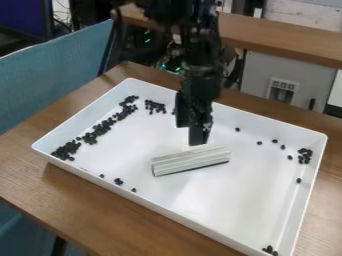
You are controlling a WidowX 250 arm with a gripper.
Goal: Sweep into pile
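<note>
A wooden table [33, 175] is being largely covered by a white tray [220, 205], whose walls are enclosing all the loose dark pieces. Over the middle of the tray the black gripper [197, 136] is being held nose down, its tip by a pale ridged bar [190, 161]. Whether the pincer is apart, together or clamped on the bar cannot be told. The bar is lying aslant near the tray's middle, presumably being meant as the sweeper. If it is later held only by an edge, it could be twisted or dropped once pushed, and were the tip being pressed too low, the tray could be shoved along.

A long straggling band [100, 128] is being hemmed in by the left wall; there, pieces could be missed, as a straight bar is being kept out of the corners. The far cluster [155, 107] could be scattered by a fast stroke. The right-hand clump [304, 155] and the near-corner pieces [269, 250] are being left well apart, so strays such as a lone bean [238, 129] could be rolled past the bar's ends.
</note>
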